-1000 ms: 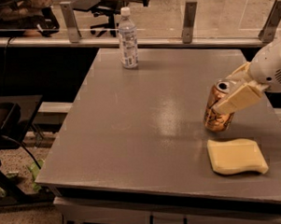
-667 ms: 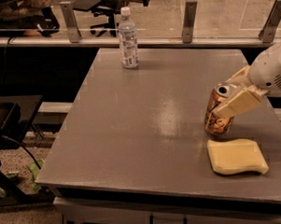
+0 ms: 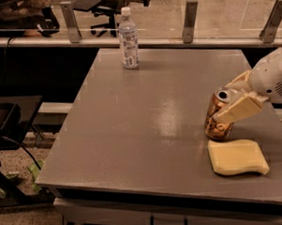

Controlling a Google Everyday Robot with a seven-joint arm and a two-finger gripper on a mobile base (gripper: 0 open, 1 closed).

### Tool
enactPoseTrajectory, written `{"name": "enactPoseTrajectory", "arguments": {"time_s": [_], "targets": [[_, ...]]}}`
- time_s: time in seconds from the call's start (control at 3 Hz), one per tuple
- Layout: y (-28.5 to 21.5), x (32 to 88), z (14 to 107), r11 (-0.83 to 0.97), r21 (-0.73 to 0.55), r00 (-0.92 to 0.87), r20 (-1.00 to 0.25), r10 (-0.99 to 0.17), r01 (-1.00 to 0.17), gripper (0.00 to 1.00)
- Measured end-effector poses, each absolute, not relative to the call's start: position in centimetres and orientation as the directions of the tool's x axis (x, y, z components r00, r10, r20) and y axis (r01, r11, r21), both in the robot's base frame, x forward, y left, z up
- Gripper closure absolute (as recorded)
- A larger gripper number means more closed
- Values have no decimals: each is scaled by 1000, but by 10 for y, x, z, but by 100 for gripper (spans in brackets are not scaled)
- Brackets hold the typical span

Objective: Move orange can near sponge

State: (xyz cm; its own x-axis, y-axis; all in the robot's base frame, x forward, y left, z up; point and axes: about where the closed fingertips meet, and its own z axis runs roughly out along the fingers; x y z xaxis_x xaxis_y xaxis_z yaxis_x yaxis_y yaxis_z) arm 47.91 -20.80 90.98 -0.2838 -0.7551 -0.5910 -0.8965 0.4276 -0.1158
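The orange can point(image 3: 217, 122) is tilted at the right side of the grey table point(image 3: 146, 123), its base just beyond the back left corner of the sponge. The sponge point(image 3: 236, 157) lies flat near the table's front right. My gripper point(image 3: 222, 105) reaches in from the right and is opening around the can. One pale-yellow finger point(image 3: 239, 108) crosses the can's front and the other lies behind its silver top. Whether the can's base touches the table or the sponge cannot be told.
A clear plastic water bottle point(image 3: 128, 38) stands at the table's back left. Metal posts and a glass rail point(image 3: 188, 21) run behind the table. Dark equipment and cables sit on the floor at the left.
My gripper and the can in it have moved slightly down and toward the front of the table, closer to the sponge. The sponge and the bottle have not moved.
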Motion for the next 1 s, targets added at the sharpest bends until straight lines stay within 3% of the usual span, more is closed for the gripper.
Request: {"name": "enactPoseTrajectory", "arguments": {"time_s": [0.33, 0.67, 1.0], "targets": [[-210, 477, 905, 432, -112, -287, -597, -749, -895, 12], [-212, 476, 897, 454, -112, -300, -609, -734, -884, 0], [-212, 476, 897, 455, -113, -300, -609, -734, -883, 0]]}}
